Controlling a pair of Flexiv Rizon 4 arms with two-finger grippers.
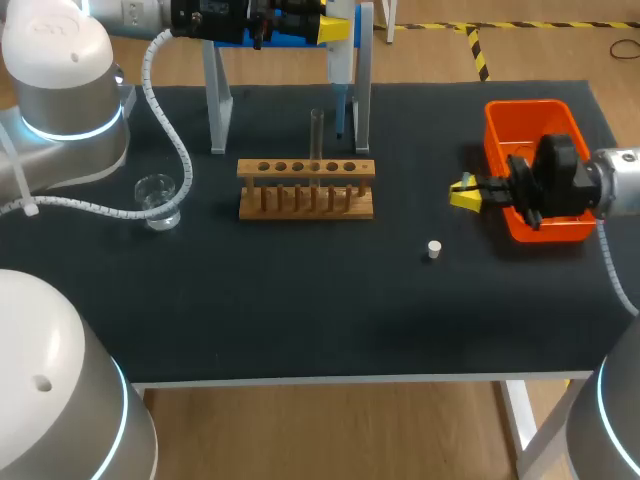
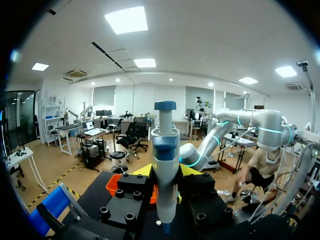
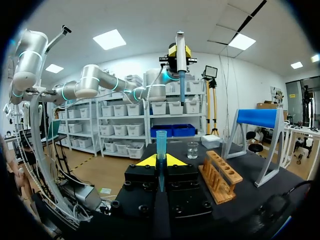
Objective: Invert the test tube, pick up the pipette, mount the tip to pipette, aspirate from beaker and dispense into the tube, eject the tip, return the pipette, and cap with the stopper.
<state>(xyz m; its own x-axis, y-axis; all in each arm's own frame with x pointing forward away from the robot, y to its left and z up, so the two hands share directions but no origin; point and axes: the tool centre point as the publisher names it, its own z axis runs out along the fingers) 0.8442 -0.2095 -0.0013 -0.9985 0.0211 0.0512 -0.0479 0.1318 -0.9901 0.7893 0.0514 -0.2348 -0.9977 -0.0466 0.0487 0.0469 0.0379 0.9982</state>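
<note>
My left gripper (image 1: pixel 336 28) hangs high over the table's back edge, shut on the white and blue pipette (image 1: pixel 341 75), which points down beside the stand. In the left wrist view the pipette (image 2: pixel 165 165) stands upright between the yellow tips. A glass test tube (image 1: pixel 317 140) stands in the wooden rack (image 1: pixel 306 190). The beaker (image 1: pixel 157 200) sits at the left. A small white stopper (image 1: pixel 433 250) lies on the mat. My right gripper (image 1: pixel 463 192) hovers beside the orange bin, shut on a blue pipette tip (image 3: pixel 161 145) that sticks out between its fingers.
An orange bin (image 1: pixel 535 130) sits at the right under my right wrist. A stand with a blue top and grey legs (image 1: pixel 216 100) rises behind the rack. In the right wrist view the rack (image 3: pixel 220 175) and beaker (image 3: pixel 192 150) lie ahead of the gripper.
</note>
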